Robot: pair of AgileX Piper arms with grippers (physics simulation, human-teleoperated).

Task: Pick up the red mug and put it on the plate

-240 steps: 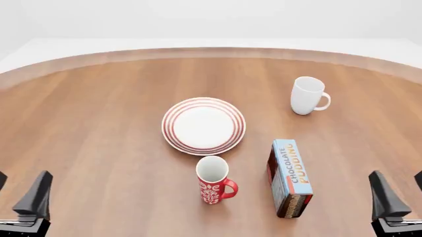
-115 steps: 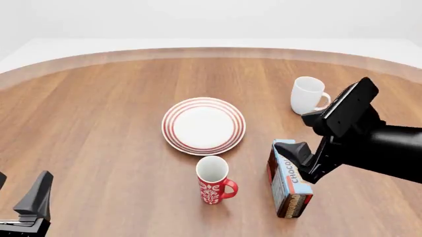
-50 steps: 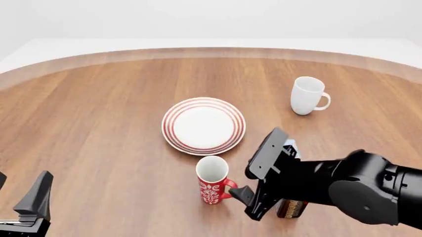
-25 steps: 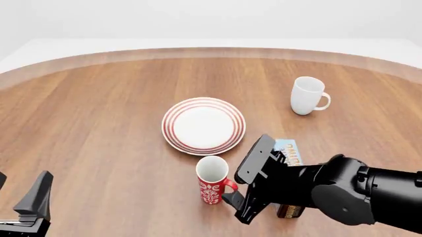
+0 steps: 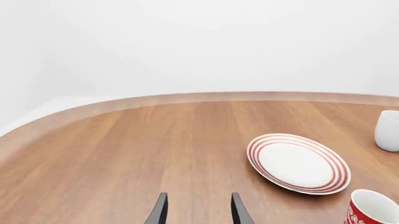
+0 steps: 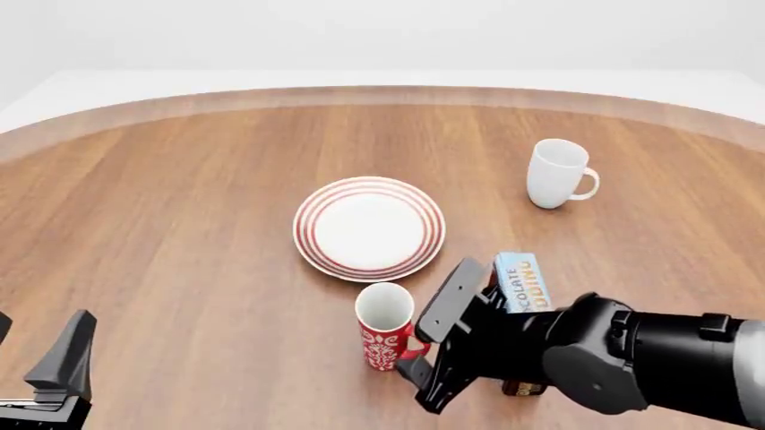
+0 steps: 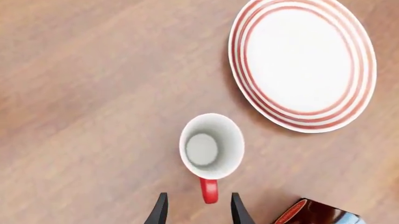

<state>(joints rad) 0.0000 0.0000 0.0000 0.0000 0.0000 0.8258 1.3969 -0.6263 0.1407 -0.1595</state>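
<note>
The red mug stands upright just in front of the plate, handle pointing right. Seen from above in the right wrist view, the mug shows its white inside, and its red handle reaches just between the fingertips of my right gripper, which is open and holds nothing. In the front view the right gripper hangs close to the handle's right side. The plate is bare. My left gripper rests open at the near left corner, far from the mug and the plate.
A plain white mug stands at the far right. A chocolate pudding box lies right of the red mug, mostly hidden under my right arm; its corner shows beside the gripper. The white mug's side shows in the left wrist view.
My right arm swung in from the right, crossed over the pudding box and came down beside the red mug's handle. The mug, the plate and the left arm have not moved.
</note>
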